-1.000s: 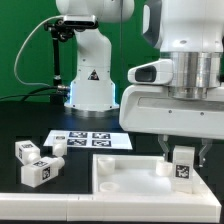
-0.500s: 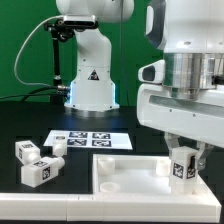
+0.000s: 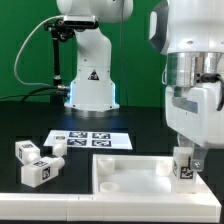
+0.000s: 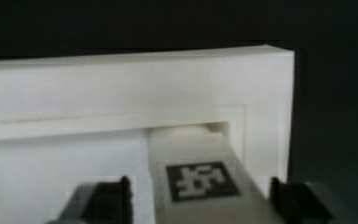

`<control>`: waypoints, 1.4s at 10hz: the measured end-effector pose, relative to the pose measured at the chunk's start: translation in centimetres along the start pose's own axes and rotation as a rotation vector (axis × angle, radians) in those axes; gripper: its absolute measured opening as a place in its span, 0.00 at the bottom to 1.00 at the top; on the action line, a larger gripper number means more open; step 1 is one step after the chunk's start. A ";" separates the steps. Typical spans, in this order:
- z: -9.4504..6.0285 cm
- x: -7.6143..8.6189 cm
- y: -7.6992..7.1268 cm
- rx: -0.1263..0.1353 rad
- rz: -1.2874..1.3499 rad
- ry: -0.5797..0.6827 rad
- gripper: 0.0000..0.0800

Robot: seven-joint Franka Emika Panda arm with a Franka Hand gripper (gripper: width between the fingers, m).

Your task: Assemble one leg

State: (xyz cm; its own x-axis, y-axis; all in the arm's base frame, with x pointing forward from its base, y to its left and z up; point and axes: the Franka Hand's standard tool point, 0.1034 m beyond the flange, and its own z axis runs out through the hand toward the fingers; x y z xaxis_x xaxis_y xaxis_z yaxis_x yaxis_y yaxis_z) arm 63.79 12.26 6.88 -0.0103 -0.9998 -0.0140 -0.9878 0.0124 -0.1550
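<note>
The leg (image 3: pixel 183 166), a small white peg with a black-and-white tag, stands upright at the corner of the flat white panel (image 3: pixel 120 176) nearest the exterior view's right. My gripper (image 3: pixel 183 170) is part open around it from above. In the wrist view the leg (image 4: pixel 202 180) sits between my two dark fingers (image 4: pixel 105 200), over the panel's raised rim corner (image 4: pixel 247 90). I cannot tell whether its lower end is seated in the panel.
Three loose legs (image 3: pixel 35 160) lie in a cluster at the exterior view's left. The marker board (image 3: pixel 90 140) lies behind the panel. The arm's white base (image 3: pixel 90 85) stands at the back.
My hand has turned about its vertical axis and its body has shifted toward the exterior view's right. The leg has stayed at the panel corner between the fingers.
</note>
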 end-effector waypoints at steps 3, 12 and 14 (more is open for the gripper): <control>-0.2 1.0 -0.6 0.025 -0.537 0.010 0.75; 0.0 1.1 -0.4 0.007 -1.445 0.069 0.66; 0.0 1.1 -0.4 0.010 -1.406 0.067 0.49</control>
State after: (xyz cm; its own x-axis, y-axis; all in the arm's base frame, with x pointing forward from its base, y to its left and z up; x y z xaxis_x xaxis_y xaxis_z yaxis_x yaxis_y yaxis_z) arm 64.20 11.12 6.90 0.9634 -0.1754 0.2026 -0.1777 -0.9841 -0.0067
